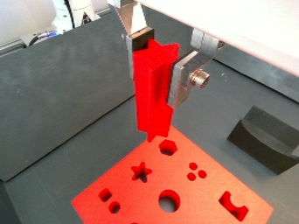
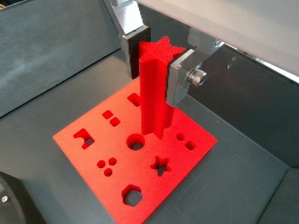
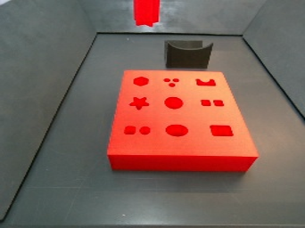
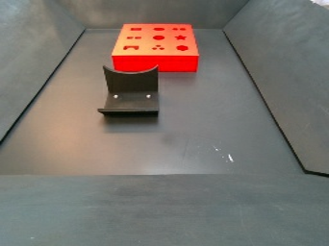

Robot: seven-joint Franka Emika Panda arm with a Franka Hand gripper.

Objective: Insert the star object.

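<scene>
The dark grey desk carries two things. A flat red block with shaped holes lies flat on it; a dark curved holder stands apart from the block. The tool hangs above the desk.

Red block with shaped holes flat on dark floor, mid-scene. Dark grey curved holder just beyond its far edge, apart, upright.

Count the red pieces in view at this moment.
2: the star object, upright in the hand above the floor, and the red block lying flat on the floor near the dark holder. None looks hidden.
</scene>
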